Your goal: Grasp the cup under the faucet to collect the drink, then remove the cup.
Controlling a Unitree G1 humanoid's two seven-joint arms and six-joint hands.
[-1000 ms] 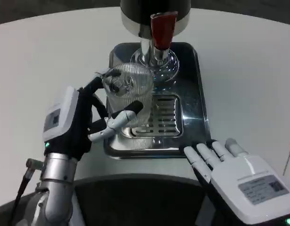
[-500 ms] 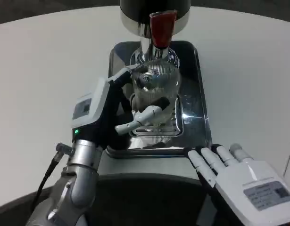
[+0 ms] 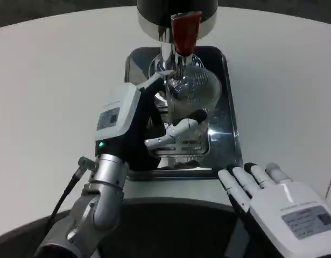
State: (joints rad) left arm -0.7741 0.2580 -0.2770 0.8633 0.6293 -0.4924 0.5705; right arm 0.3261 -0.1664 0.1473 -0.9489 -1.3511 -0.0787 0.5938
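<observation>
Left hand [image 3: 149, 126] grips the clear ribbed glass cup [image 3: 191, 99] under the red-handled faucet [image 3: 184, 32].
I see the cup over the shiny steel drip tray [image 3: 229, 140], just right of the tray's middle by its slotted grate; whether it touches the tray I can't tell. Right hand [image 3: 273, 201] hovers flat above the white tabletop's [image 3: 57, 80] near edge, fingers spread, holding nothing.

Left arm: the silver forearm rises from the lower left and angles up and right.
Left hand [image 3: 138, 126]: white back turned up and left, fingers [image 3: 176, 129] wrapped around the cup [image 3: 192, 97].
Right hand [image 3: 278, 201]: lower right, back up, fingers extended and slightly apart, holding nothing.
</observation>
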